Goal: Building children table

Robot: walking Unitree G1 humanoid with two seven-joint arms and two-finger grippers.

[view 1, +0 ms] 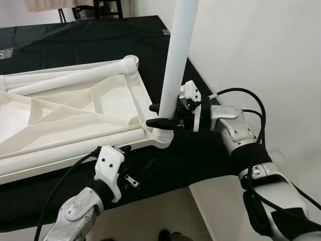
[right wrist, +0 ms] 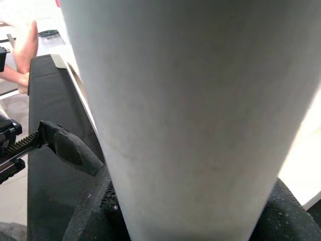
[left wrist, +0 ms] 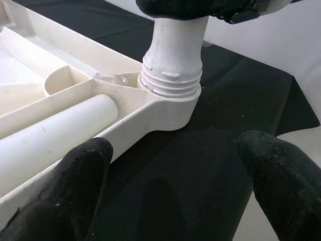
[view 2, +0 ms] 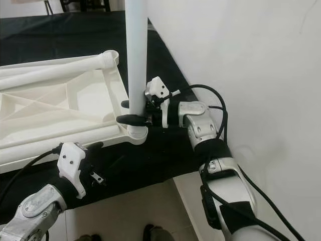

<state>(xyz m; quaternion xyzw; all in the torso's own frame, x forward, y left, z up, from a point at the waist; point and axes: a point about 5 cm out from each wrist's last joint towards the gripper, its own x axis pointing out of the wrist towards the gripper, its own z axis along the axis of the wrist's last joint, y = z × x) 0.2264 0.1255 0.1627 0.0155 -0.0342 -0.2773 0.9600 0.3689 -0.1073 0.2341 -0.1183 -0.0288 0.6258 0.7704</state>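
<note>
- The white plastic tabletop (view 1: 75, 113) lies upside down on a black cloth (view 1: 90, 40), its ribbed underside facing up, and one near corner reaches almost to the cloth's front edge.
- At that near corner we see a round corner socket (left wrist: 170, 103), and an upright white table leg (view 1: 178, 55) stands in it; the leg's threaded end (left wrist: 170, 83) sits at the socket's mouth with several thread rings exposed.
- Our right gripper (view 1: 161, 115) comes in from the right, level with the lower part of the leg, and its two black fingers (view 1: 160, 123) are clamped on either side of the leg just above the socket.
- In the right wrist view the leg (right wrist: 185, 110) is pressed between the black pads (right wrist: 93, 211).
- Our left gripper (view 1: 131, 165) hangs low in front of the tabletop's near edge, over the black cloth and just beside the socket corner, touching nothing that we can see.
- Its fingers (left wrist: 65, 191) are spread wide apart, with bare cloth between them.
- Loose white legs (view 1: 70, 78) lie flat on the tabletop; one runs along the far rim and another (left wrist: 50, 138) lies along the near rim, its end near the socket.
- A white wall (view 1: 261, 45) stands to our right, close behind the right arm.
- A pale tiled floor (view 1: 150, 216) shows below the cloth's front edge.
</note>
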